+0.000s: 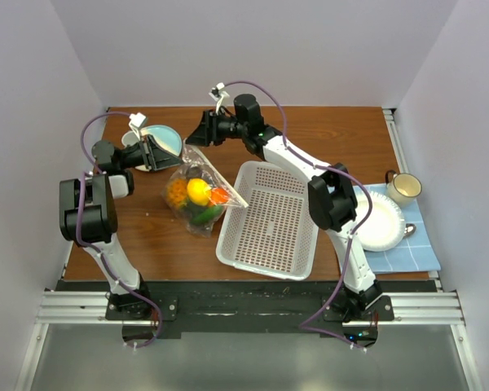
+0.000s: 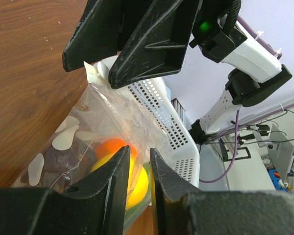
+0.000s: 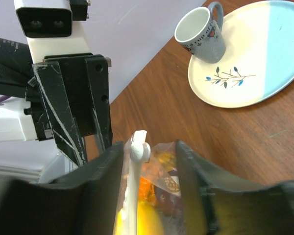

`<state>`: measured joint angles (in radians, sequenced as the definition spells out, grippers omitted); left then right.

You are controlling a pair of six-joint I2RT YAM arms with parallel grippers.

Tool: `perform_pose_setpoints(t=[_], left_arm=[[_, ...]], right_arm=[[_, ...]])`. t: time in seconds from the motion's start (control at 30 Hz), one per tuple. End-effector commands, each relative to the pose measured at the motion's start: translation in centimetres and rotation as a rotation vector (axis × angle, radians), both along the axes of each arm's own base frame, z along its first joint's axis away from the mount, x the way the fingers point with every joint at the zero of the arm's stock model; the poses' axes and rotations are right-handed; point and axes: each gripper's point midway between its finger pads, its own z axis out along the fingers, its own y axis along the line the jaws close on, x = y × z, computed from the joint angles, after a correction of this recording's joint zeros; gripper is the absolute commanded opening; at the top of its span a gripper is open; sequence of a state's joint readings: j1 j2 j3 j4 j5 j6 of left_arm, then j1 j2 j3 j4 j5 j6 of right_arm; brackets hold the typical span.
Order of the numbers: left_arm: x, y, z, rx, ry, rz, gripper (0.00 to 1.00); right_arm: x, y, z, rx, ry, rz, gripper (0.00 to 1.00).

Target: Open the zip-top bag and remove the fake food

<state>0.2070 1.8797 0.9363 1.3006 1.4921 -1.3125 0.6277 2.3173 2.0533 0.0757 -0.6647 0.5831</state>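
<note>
Left tool (image 2: pixel 139 152) pinches clear, white-dotted zip-top bag (image 2: pixel 88 117); right tool (image 3: pixel 148 147) spread astride its top.
We judge it unopened, with the plastic fake food (image 2: pixel 110 146) all inside.

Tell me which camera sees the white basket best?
The top external view: the whole basket shows, empty. The left wrist view catches only one holed wall behind the bag. The right wrist view misses it.

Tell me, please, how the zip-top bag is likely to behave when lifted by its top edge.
The zip-top bag will probably be floppy: its clear film is creased around the contents. It is likely bottom-heavy, since the fake food sits bunched at its closed end, so it may swing. The round pieces may roll once out.
</note>
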Motion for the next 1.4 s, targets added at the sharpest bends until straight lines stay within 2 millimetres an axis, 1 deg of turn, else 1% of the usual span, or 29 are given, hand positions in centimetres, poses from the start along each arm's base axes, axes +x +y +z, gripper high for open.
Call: perform_pose_setpoints(t=[0.0, 0.03, 0.1, 0.13, 0.2, 0.23, 0.3, 0.37, 0.43, 0.53, 0.57, 0.6, 0.67, 0.7, 0.73, 0.83, 0.9, 1.0, 1.03, 1.13, 1.2, 1.37], left_arm=[[-3.7, 0.1, 1.0, 0.267, -0.612, -0.171, 0.27], [-3.7, 0.1, 1.1, 0.266, -0.614, -0.171, 0.27], [-3.7, 0.1, 1.0, 0.267, -0.614, -0.173, 0.27], [-3.7, 0.1, 1.0, 0.266, -0.611, -0.173, 0.27], [-3.6, 0.2, 1.0, 0.267, -0.612, -0.171, 0.27], [-3.6, 0.2, 0.9, 0.266, -0.611, -0.171, 0.27], [-3.4, 0.2, 0.9, 0.267, -0.612, -0.171, 0.29], [-3.0, 0.4, 0.8, 0.268, -0.611, -0.168, 0.33], [-2.5, 0.8, 0.6, 0.269, -0.600, -0.159, 0.33], [-1.7, 1.3, 0.8, 0.274, -0.601, -0.147, 0.33], [-1.5, 1.4, 1.0, 0.276, -0.605, -0.145, 0.31], [-1.5, 1.4, 1.0, 0.276, -0.606, -0.147, 0.30], [-1.6, 1.3, 1.1, 0.276, -0.610, -0.146, 0.28], [-1.7, 1.3, 1.1, 0.277, -0.609, -0.147, 0.28], [-1.8, 1.3, 1.2, 0.278, -0.612, -0.147, 0.28], [-2.2, 1.2, 1.2, 0.278, -0.617, -0.147, 0.28], [-2.3, 1.2, 1.2, 0.278, -0.619, -0.147, 0.28], [-2.2, 1.3, 1.3, 0.279, -0.618, -0.146, 0.28], [-2.2, 1.3, 1.3, 0.280, -0.621, -0.146, 0.28], [-2.1, 1.3, 1.3, 0.280, -0.621, -0.146, 0.28], [-2.2, 1.3, 1.3, 0.279, -0.620, -0.146, 0.28], [-2.3, 1.2, 1.2, 0.279, -0.620, -0.146, 0.28]], right_arm=[[0.0, 0.6, 2.7, 0.064, -0.042, 0.012, 0.43], [-0.1, 0.7, 2.7, 0.065, -0.042, 0.015, 0.37], [-0.2, 0.7, 2.8, 0.073, -0.034, 0.019, 0.31], [-0.2, 0.7, 3.0, 0.078, -0.038, 0.019, 0.26], [-0.4, 0.8, 3.1, 0.088, -0.030, 0.025, 0.20], [-0.5, 0.9, 3.4, 0.098, -0.035, 0.028, 0.14], [-0.7, 1.0, 3.8, 0.106, -0.031, 0.033, 0.10], [-0.9, 0.9, 4.3, 0.111, -0.036, 0.038, 0.06], [-1.1, 0.7, 4.5, 0.111, -0.037, 0.038, 0.03], [-1.4, 0.5, 4.5, 0.104, -0.040, 0.034, 0.02], [-1.4, 0.5, 4.2, 0.099, -0.036, 0.034, 0.02], [-1.5, 0.5, 4.1, 0.096, -0.036, 0.034, 0.04], [-1.4, 0.4, 3.5, 0.082, -0.024, 0.028, 0.45], [-1.4, 0.4, 3.3, 0.077, -0.023, 0.027, 0.60], [-1.3, 0.3, 3.2, 0.073, -0.020, 0.024, 0.67], [-1.3, 0.3, 2.9, 0.072, -0.017, 0.016, 0.70], [-1.5, 0.4, 2.8, 0.078, -0.008, 0.021, 0.70], [-1.5, 0.4, 3.0, 0.091, -0.005, 0.026, 0.59], [-1.6, 0.4, 3.0, 0.095, -0.007, 0.025, 0.53], [-1.6, 0.2, 3.5, 0.103, -0.019, 0.023, 0.41], [-1.7, 0.2, 3.9, 0.110, -0.026, 0.025, 0.38], [-1.9, 0.2, 5.0, 0.123, -0.034, 0.031, 0.39]])
